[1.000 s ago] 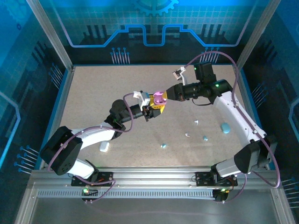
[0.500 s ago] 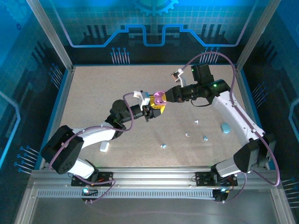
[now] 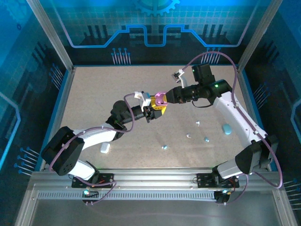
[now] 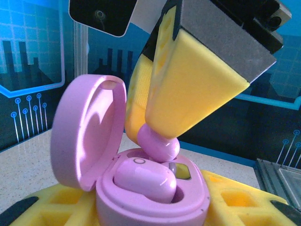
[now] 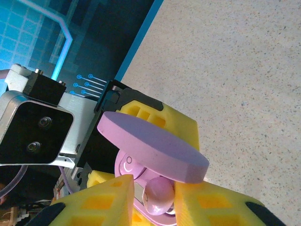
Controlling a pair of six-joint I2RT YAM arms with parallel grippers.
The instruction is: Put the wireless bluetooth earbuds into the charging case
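Observation:
My left gripper (image 3: 155,111) is shut on the purple charging case (image 4: 155,209), held above the table with its lid (image 4: 84,136) swung open. One purple earbud (image 4: 143,181) lies seated in the near well. A second purple earbud (image 5: 159,194) stands tilted at the far well, between the yellow pads (image 5: 211,207) of my right gripper (image 3: 167,97). It touches one pad, and a sliver of gap shows at the other pad (image 5: 106,200), so the jaws stand slightly open. From the left wrist view this bud (image 4: 157,143) sticks out under the right fingers (image 4: 197,94).
On the table lie a white case (image 3: 105,148) at the front left and a blue case (image 3: 227,128) at the right. Loose light blue buds (image 3: 165,147) (image 3: 206,139) and white buds (image 3: 198,124) (image 3: 189,136) are scattered on the right half.
The right gripper has stayed at the case with the bud. The left arm and case have stayed put.

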